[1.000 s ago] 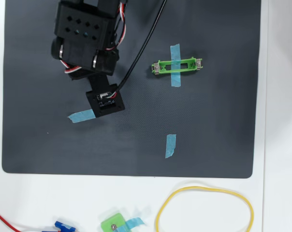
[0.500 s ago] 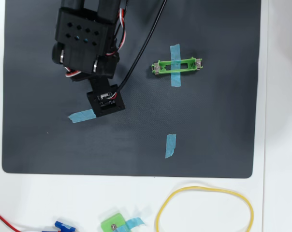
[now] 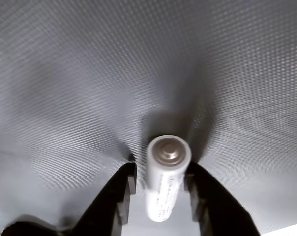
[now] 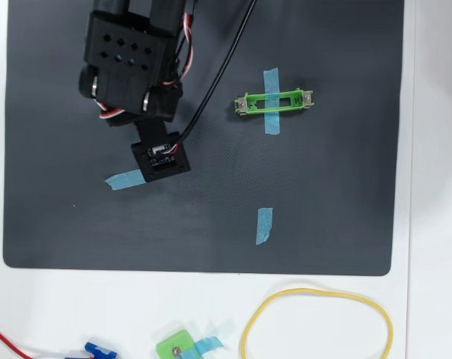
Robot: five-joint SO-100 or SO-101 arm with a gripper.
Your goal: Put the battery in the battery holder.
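Item: small white-silver cylindrical battery [image 3: 165,182] with faint grey print along its side, seen in the wrist view between the two black fingers of the gripper [image 3: 161,189]. The fingers stand close on either side of the cylinder at about mid-length; they merely flank it, and the battery stands on end on the mat, not yet held. Handling, as judged: rigid, smooth metal casing, light but dense for its size, likely to roll or slip if pinched off-centre; best taken across the middle of the barrel, as the fingers stand now. Orientation: long axis runs away from the camera along the line of the fingers, with the round silver end cap facing the lens and the other end on the dark textured mat [image 4: 331,209]; which terminal this is cannot be told. In the overhead view the battery is hidden beneath the black arm body [image 4: 132,63], which sits over the upper left of the mat. Destination: long narrow bright green plastic battery holder [image 4: 275,102] with silver end contacts, lying empty across a strip of blue tape, well apart to the right; its long axis runs left to right, so the battery needs turning to match.
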